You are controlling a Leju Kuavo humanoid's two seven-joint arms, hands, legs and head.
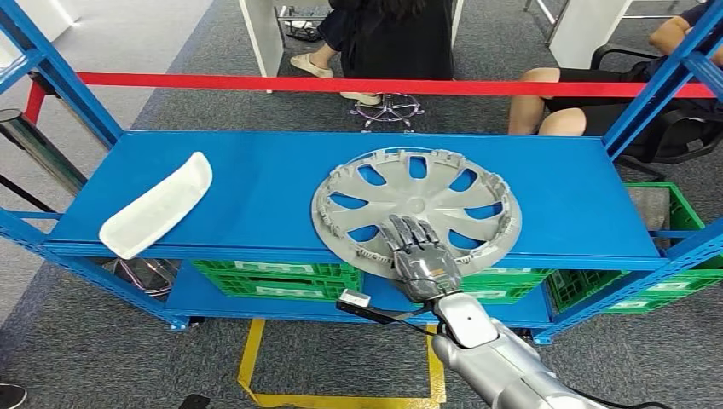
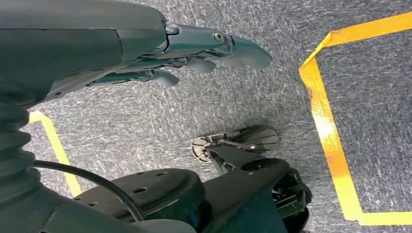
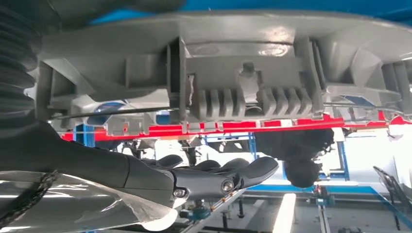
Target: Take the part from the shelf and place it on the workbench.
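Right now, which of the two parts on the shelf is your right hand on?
The round grey wheel cover; the right hand lies on its near rim. The white curved panel lies apart, untouched.

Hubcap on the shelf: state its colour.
Silver-grey; the hubcap shows best in the head view.

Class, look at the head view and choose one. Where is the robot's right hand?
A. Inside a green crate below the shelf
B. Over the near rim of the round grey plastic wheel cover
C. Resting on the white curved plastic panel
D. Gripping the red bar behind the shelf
B: the right hand lies with fingers spread over the near rim of the round grey plastic wheel cover on the blue metal shelf, well apart from the white curved plastic panel.
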